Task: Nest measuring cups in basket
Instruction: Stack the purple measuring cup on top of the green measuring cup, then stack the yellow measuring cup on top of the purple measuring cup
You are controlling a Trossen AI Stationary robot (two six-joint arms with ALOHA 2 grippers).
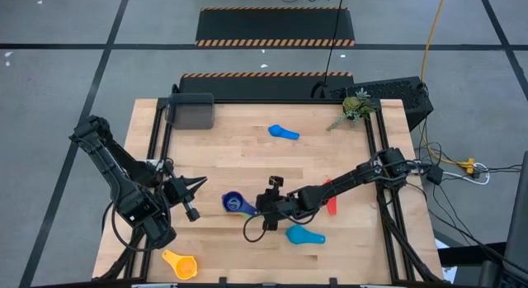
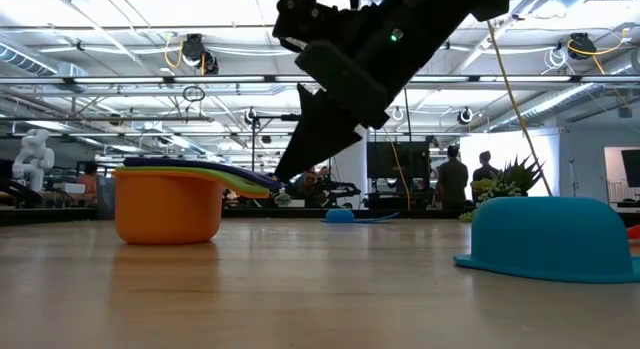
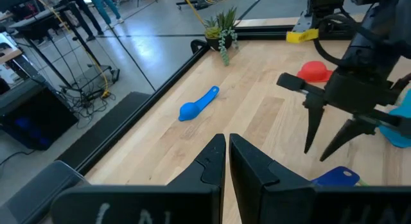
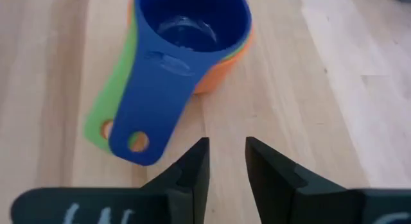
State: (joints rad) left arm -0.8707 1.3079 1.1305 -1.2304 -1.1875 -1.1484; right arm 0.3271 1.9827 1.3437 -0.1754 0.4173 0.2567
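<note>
Worktop [image 1: 247, 160]: pale wood-plank top, dark frame round edges.
Nested stack [image 4: 168, 63]: dark blue plastic measuring cup sitting in green one, orange one outermost; upright near worktop centre, handles fanned one way.
Right end effector [image 1: 266, 212]: just beside stack, handle side, above worktop; fingers [image 4: 192, 169] a narrow gap apart, holding nothing, not touching stack.
Left end effector [image 1: 196, 186]: left of stack, a little apart; fingers [image 3: 215, 161] pressed nearly together, empty.
Basket [image 1: 190, 111]: dark grey rounded-corner plastic bin, far left corner of worktop, well apart from stack; contents not discernible.
Light blue cup 1 [image 1: 284, 132]: lying far side, mid worktop.
Light blue cup 2 [image 1: 304, 234]: upside down, near edge, just right of right end effector.
Red cup [image 3: 314, 70]: upside down by right arm.
Yellow cup [image 1: 181, 263]: near left edge, alone.
Plant sprig [image 1: 356, 107]: green, far right corner.
</note>
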